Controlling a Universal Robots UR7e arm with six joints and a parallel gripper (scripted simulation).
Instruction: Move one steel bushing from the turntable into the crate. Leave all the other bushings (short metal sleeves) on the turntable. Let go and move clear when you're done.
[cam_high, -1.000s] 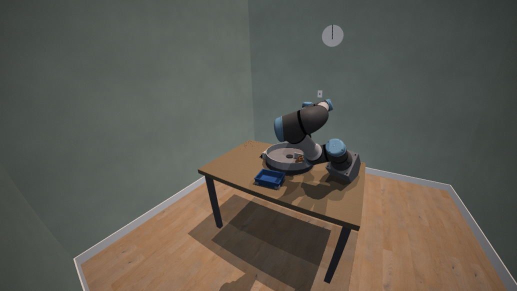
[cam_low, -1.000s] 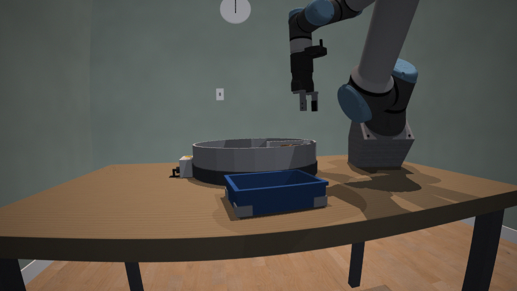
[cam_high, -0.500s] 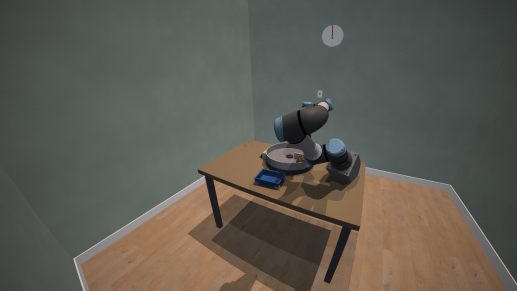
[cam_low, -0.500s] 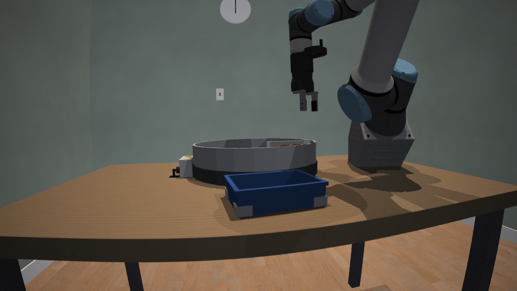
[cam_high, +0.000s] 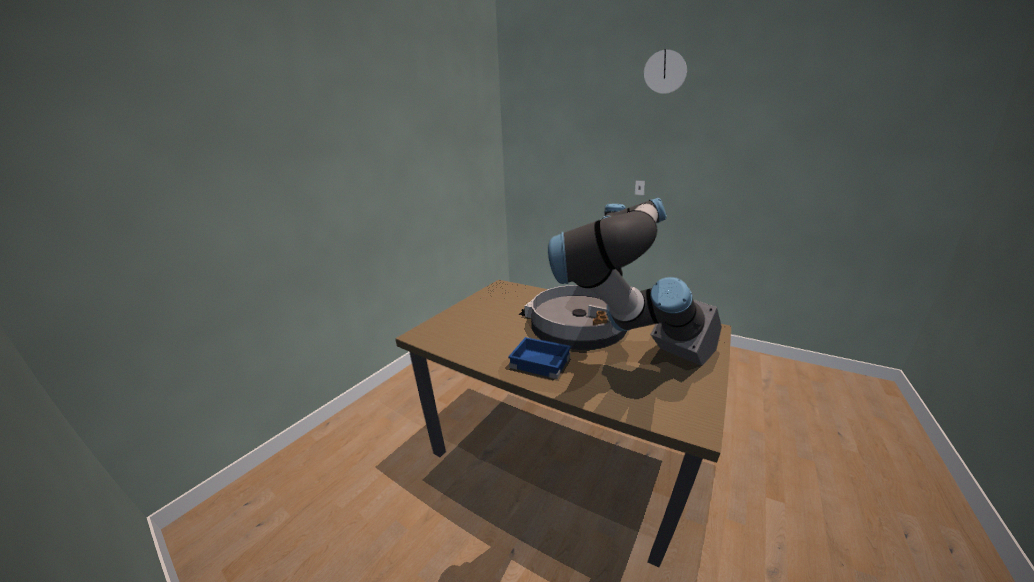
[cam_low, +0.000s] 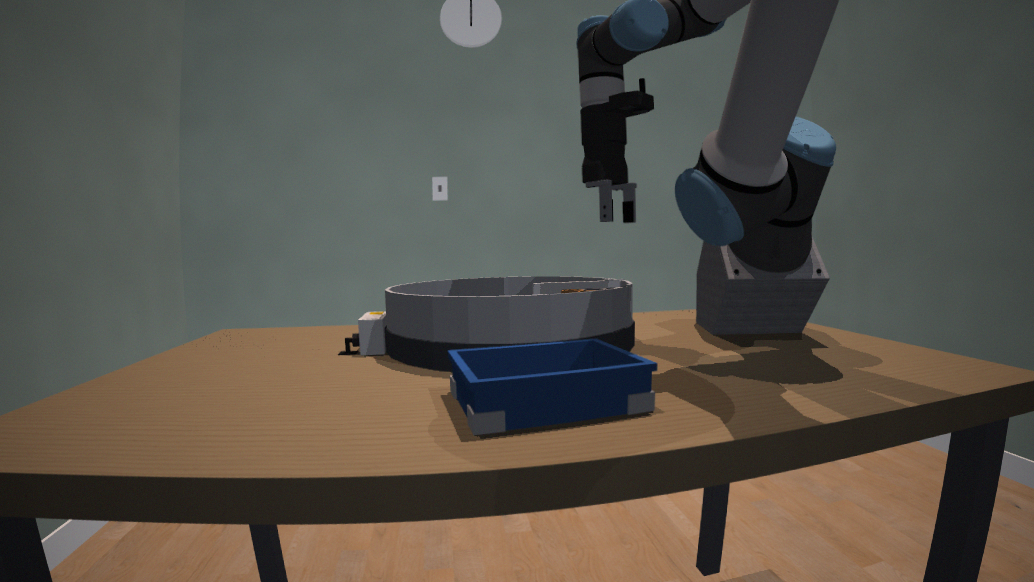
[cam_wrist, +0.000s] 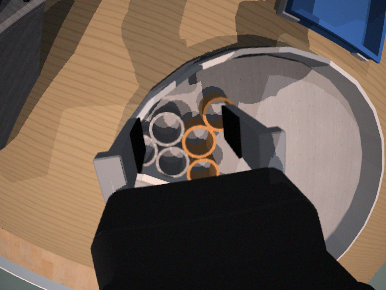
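The grey round turntable (cam_low: 508, 309) stands on the table; it also shows in the wrist view (cam_wrist: 286, 152) and in the top view (cam_high: 575, 312). Near its rim lies a cluster of bushings: grey steel ones (cam_wrist: 167, 128) (cam_wrist: 172, 161) and orange-brown ones (cam_wrist: 198, 141) (cam_wrist: 216, 111) (cam_wrist: 204, 169). My gripper (cam_low: 615, 203) is open and empty, well above the turntable's right side. In the wrist view the gripper (cam_wrist: 183, 132) has its fingers straddling the cluster from above.
The robot's grey base (cam_low: 761, 292) stands on the table right of the turntable. A small white box (cam_low: 371, 333) sits against the turntable's left side. The table edge runs close in front of the crate.
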